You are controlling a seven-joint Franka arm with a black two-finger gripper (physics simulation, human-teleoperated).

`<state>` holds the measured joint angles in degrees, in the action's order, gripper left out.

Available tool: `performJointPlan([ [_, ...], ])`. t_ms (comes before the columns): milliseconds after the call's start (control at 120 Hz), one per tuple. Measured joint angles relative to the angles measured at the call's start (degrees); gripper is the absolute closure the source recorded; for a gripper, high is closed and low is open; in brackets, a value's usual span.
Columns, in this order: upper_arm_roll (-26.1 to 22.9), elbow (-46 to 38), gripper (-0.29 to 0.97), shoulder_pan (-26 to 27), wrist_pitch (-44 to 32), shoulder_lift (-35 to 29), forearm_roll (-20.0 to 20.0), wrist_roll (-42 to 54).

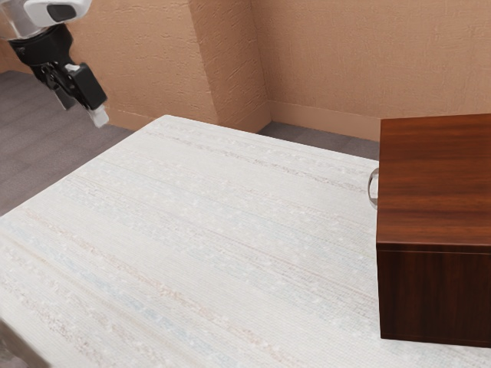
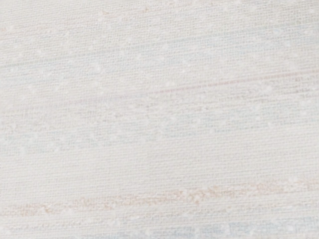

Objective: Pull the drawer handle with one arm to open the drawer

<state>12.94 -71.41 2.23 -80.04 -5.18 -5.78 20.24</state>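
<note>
While the arm (image 1: 46, 19) enters at the exterior view's upper left corner, its gripper (image 1: 98, 116) hangs in the air. It appears to the left of the table's far corner and tilts down toward the exterior view's right. The gripper body is black, with a white tip at the low end. It is seen side-on, so whether it is spread or closed cannot be told. It touches nothing.

The table (image 1: 192, 245) is off-white with a woven texture and faint peach and pale blue streaks. It spans most of the exterior view, from the near left to the far right.

The cabinet (image 1: 433, 230) stands upright on the table at the exterior view's right edge. It is a dark brown wooden box with its top and near side visible. A thin seam runs across the near side just under the top. Its front faces the exterior view's left and is seen edge-on.

The handle (image 1: 373, 188) is a small grey metal loop on that front, high up, standing out toward the exterior view's left. Gripper and handle are well apart, with a long stretch of table between them.

In the wrist view the table surface (image 2: 159, 119) lies under the hand, crossed by peach streaks and a pale blue band.

Behind the table, a tan wall (image 1: 345, 54) with a baseboard meets a grey floor (image 1: 46, 146).
</note>
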Motion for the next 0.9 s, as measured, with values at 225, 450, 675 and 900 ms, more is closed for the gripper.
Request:
performJointPlan([
  [225, -3.51, 0.19, 0.00, 10.74, 1.37, 7.07, 0.19, 12.39],
  [450, -4.31, -0.63, 0.00, 22.69, 0.53, 11.41, -1.29, 32.24],
  [675, -4.02, -5.36, 0.00, 21.49, -4.65, 7.64, 2.07, 54.49],
  [900, -15.75, -5.84, 0.00, 12.09, -9.73, 10.78, 2.27, 70.89],
])
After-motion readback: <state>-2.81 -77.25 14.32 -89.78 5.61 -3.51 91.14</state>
